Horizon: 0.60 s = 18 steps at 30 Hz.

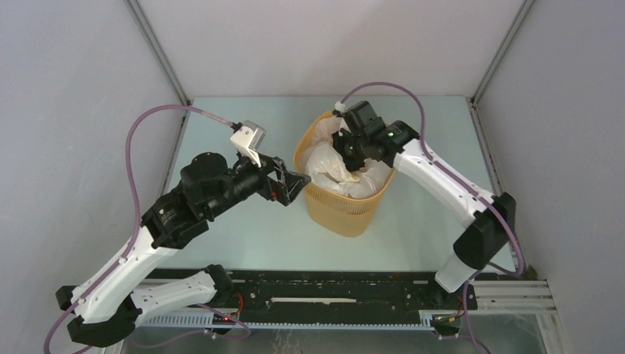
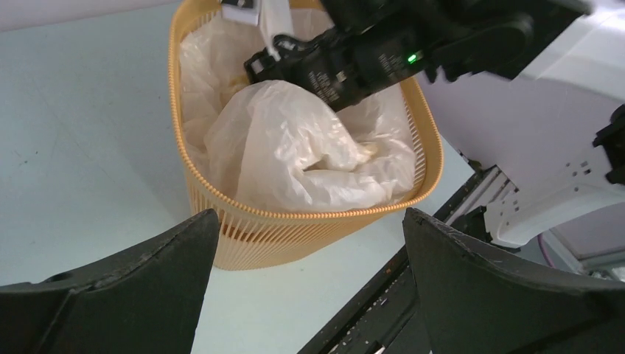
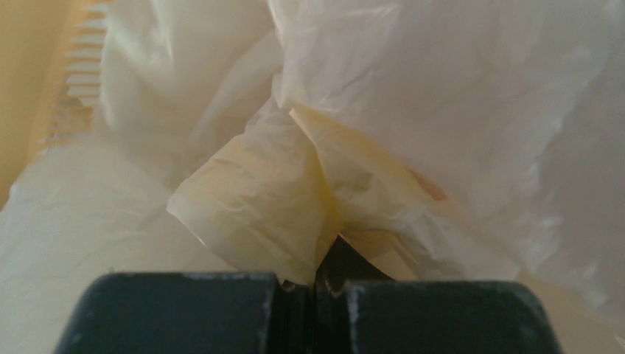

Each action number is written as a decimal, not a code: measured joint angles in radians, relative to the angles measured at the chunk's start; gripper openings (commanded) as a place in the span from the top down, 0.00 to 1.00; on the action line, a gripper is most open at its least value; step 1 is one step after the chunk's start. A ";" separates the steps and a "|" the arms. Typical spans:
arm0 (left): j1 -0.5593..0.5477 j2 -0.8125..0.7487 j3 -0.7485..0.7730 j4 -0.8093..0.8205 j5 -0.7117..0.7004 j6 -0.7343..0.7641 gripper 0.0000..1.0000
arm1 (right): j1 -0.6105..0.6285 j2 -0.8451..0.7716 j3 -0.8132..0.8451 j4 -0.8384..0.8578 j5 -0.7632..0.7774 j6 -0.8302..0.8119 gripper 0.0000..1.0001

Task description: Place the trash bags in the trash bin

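The orange-yellow trash bin [image 1: 346, 210] stands mid-table; it also shows in the left wrist view [image 2: 295, 240]. The crinkly cream-white trash bag [image 1: 324, 164] lies bunched inside it, seen also in the left wrist view [image 2: 295, 147]. My right gripper [image 1: 352, 158] reaches down into the bin and is shut on a pale yellow fold of the bag [image 3: 295, 199], pinched between the closed jaws [image 3: 317, 291]. My left gripper [image 1: 293, 182] is open and empty, just left of the bin's rim, its fingers [image 2: 147, 280] wide apart in front of the bin's slotted wall.
Grey walls enclose the pale green table [image 1: 243, 236] on three sides. A black rail [image 1: 339, 299] with the arm bases runs along the near edge. The right arm's white links [image 1: 442, 177] stretch over the table right of the bin.
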<state>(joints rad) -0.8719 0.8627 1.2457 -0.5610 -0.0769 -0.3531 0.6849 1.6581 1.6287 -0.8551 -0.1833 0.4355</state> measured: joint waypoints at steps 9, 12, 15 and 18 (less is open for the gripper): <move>0.002 -0.064 -0.026 0.019 -0.027 -0.082 0.00 | 0.016 0.046 -0.185 0.145 0.123 0.008 1.00; 0.003 -0.079 -0.038 0.021 -0.027 -0.099 0.00 | 0.016 0.057 -0.227 0.170 0.126 -0.005 1.00; 0.003 -0.080 -0.038 0.021 -0.027 -0.102 0.00 | 0.016 0.069 -0.227 0.168 0.127 -0.010 1.00; 0.003 -0.077 -0.037 0.020 -0.031 -0.101 0.00 | 0.015 0.069 -0.163 0.103 0.116 -0.006 1.00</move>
<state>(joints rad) -0.8688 0.7856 1.2091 -0.5411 -0.1074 -0.4538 0.7002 1.7267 1.4654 -0.7517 -0.0669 0.4290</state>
